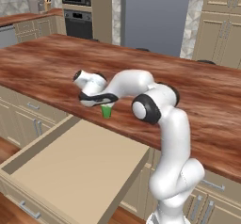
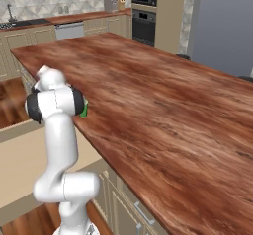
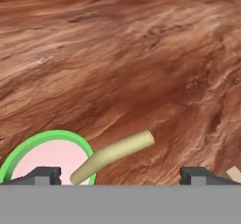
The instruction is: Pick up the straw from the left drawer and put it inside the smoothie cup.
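The arm [image 1: 172, 138] is glossy white, built of rounded tubular links; its joints carry dark, near-black rings and round caps; a dark band runs around the hand [image 1: 94, 95]; in the hand view the gripper [image 3: 120, 176] ends in two small, dark grey, blocky fingertips [image 3: 44, 175].
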